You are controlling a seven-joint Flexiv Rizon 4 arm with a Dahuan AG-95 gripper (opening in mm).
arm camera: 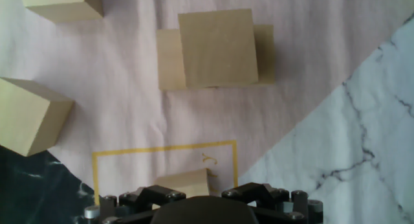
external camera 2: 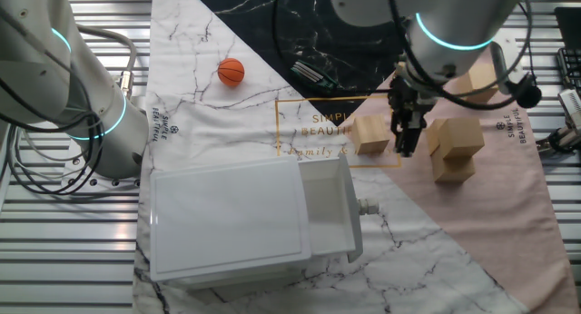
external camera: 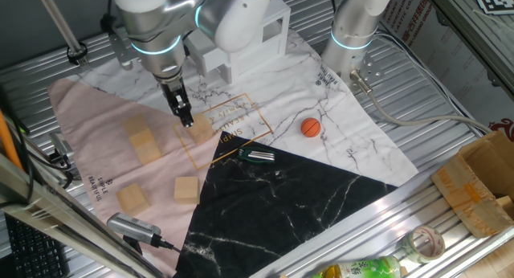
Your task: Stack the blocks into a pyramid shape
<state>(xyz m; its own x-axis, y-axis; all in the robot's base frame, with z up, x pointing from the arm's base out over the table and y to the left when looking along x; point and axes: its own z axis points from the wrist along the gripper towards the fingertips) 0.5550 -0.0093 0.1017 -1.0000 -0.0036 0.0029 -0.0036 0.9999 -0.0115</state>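
The blocks are pale, matt bare wood. They lie on a soft, creased cloth printed pink and marble, spread over a ribbed metal table. The white drawer box looks like smooth plastic.

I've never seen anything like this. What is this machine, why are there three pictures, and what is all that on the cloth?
It is a robot arm with a two-fingered end effector for picking things up. Two pictures come from fixed cameras on different sides of the table; the third comes from a camera on the hand, looking down past the fingers.

On the patterned cloth lie plain wooden blocks, to be built into a pyramid. One block already sits on top of two others. There is also a small orange ball and a white box with an open drawer.

The end effector is open above one block; it holds nothing.
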